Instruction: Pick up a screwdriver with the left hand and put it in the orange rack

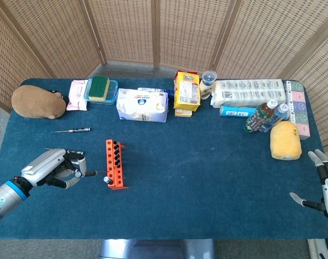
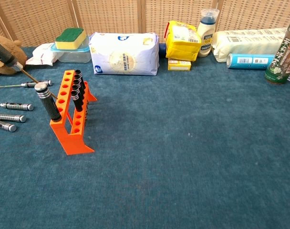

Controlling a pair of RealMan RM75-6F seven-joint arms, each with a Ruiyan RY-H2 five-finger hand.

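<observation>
- The left hand pinches a screwdriver just beside the orange rack, tip slanting toward it.
- The rack's near slot holds a tilted driver; a low approach could knock it or tip the rack.
- The right hand lies spread at the counter edge.
</observation>
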